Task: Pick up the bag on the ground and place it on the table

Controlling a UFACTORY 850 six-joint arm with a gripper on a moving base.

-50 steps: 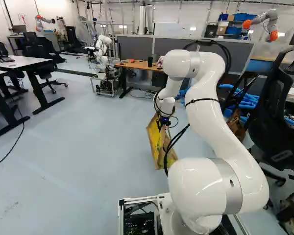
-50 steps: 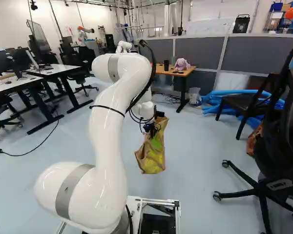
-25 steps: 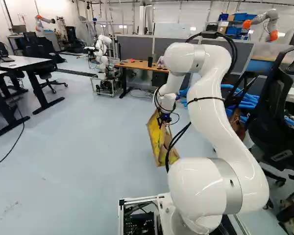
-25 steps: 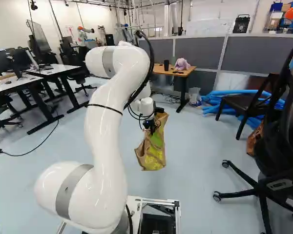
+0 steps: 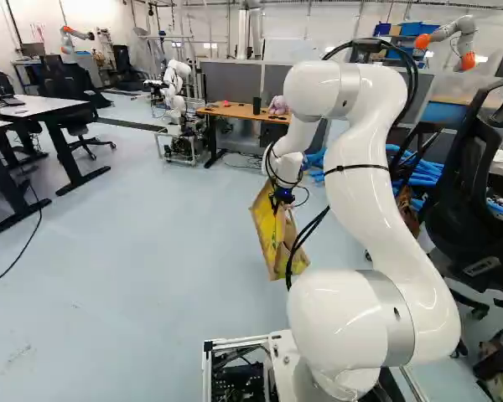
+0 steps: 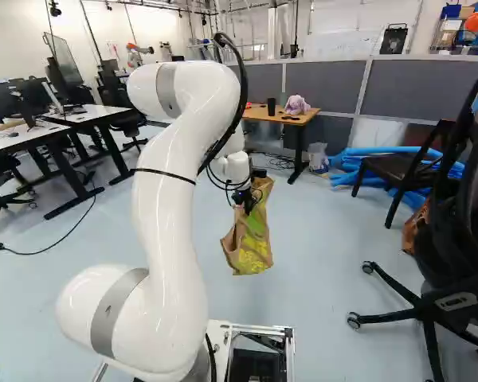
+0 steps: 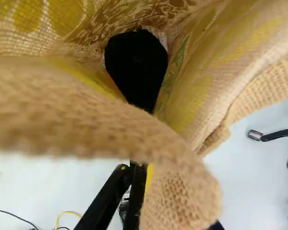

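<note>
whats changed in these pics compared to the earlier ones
The arm has raised its upper part and drawn it back a little towards the base, and the bag has risen slightly with it. Nothing was let go: the gripper still holds the bag. The base and the wooden table ahead stayed put.

Grey partitions (image 6: 422, 87) behind a wooden-topped table (image 6: 284, 117); pale floor (image 6: 327, 270); black office chair (image 6: 462, 207) at right.
</note>
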